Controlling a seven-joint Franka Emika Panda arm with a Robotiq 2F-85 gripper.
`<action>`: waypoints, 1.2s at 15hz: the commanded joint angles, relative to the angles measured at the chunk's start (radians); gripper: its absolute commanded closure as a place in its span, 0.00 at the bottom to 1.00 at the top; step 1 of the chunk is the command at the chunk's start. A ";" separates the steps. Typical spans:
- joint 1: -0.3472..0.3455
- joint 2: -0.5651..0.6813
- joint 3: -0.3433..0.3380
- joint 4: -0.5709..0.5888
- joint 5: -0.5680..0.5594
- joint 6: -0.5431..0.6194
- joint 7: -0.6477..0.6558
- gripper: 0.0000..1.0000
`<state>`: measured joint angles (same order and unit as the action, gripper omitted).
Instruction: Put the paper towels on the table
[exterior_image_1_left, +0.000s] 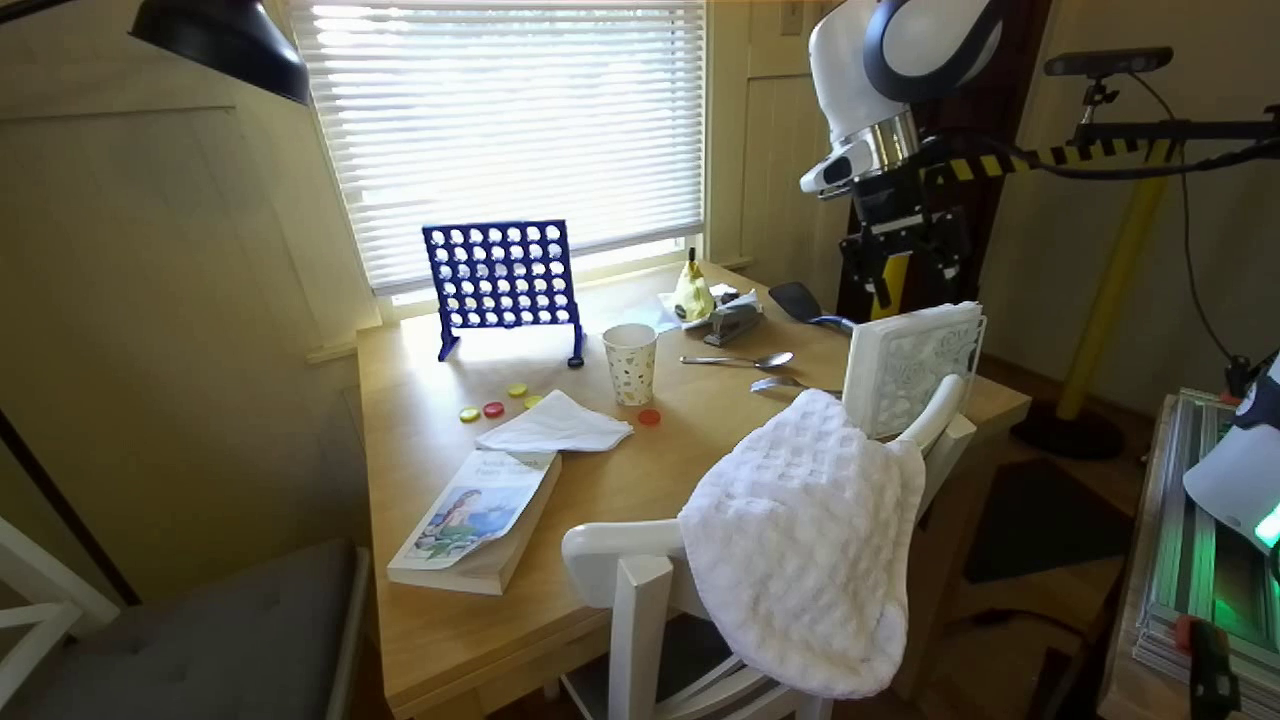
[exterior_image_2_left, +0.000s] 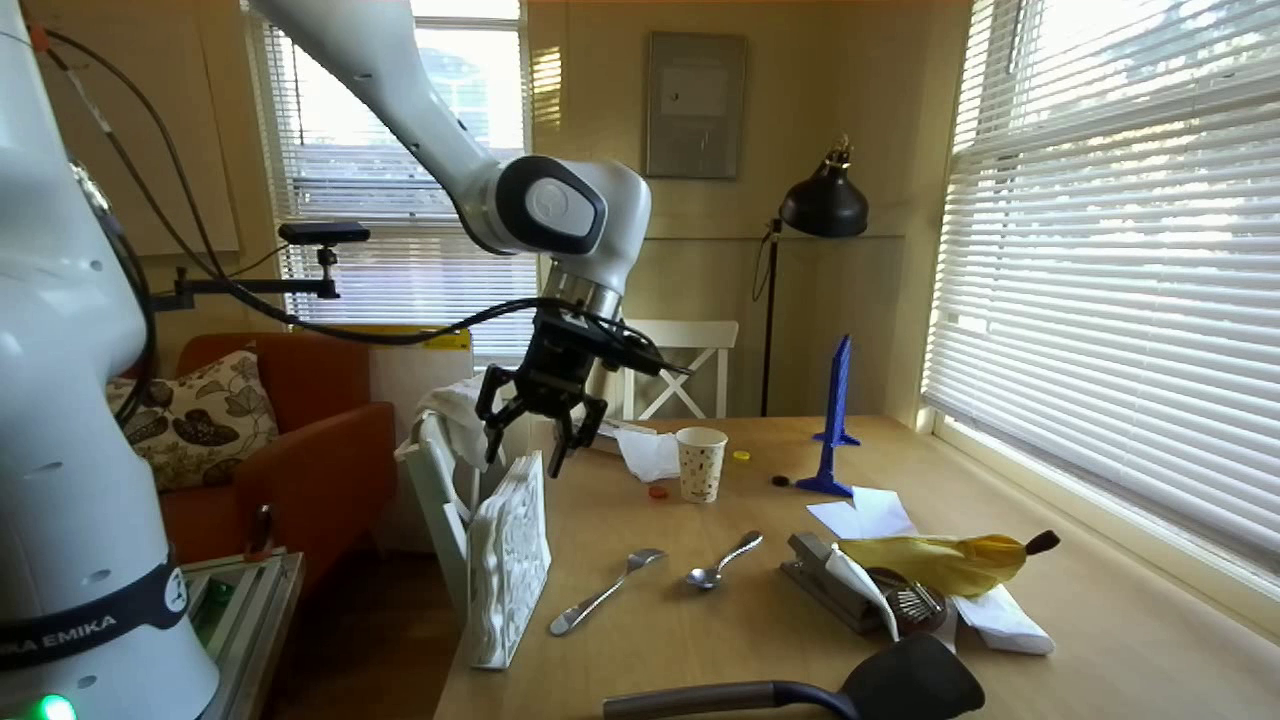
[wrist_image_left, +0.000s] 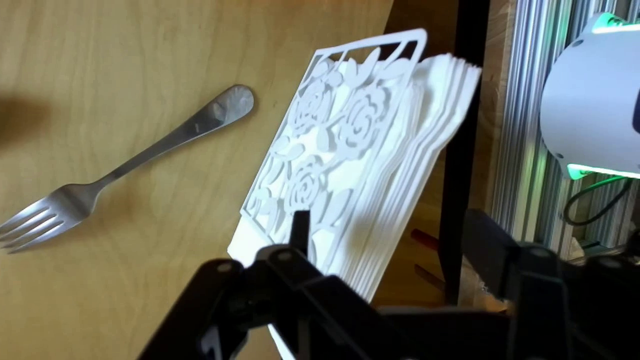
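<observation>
Worktop (exterior_image_1_left: 620, 495) of light tan wood, broad and rectangular, beneath most of the things. Along the near side in an exterior view, a white wooden chair (exterior_image_1_left: 642, 600), with a bumpy white cloth (exterior_image_1_left: 805, 540) draped over its back. Far left, upright, a blue plastic grid game (exterior_image_1_left: 507, 262). On the right, a black, jointed, two-fingered hand (exterior_image_1_left: 917, 286), fingers spread wide, hanging close to the top of a thick stack of folded white paper towels (wrist_image_left: 387, 200); contact impossible to tell. Towels on edge in a white openwork holder (wrist_image_left: 306, 187) patterned with flowers, at the worktop's near rim, toward the right, just beside the chair. Near left, a thick book (exterior_image_1_left: 480, 515) with an illustrated cover; mid-worktop, a speckled paper cup (exterior_image_1_left: 630, 365). Near the towels, a silver metal fork (wrist_image_left: 132, 164).
</observation>
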<state>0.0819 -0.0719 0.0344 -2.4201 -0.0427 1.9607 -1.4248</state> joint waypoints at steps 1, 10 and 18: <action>-0.006 0.030 0.002 0.014 -0.012 -0.012 -0.006 0.19; -0.007 0.054 0.008 0.013 -0.023 -0.012 0.002 0.84; -0.007 0.011 0.008 0.000 -0.025 -0.003 0.007 0.99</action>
<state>0.0805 -0.0329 0.0360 -2.4142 -0.0485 1.9613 -1.4237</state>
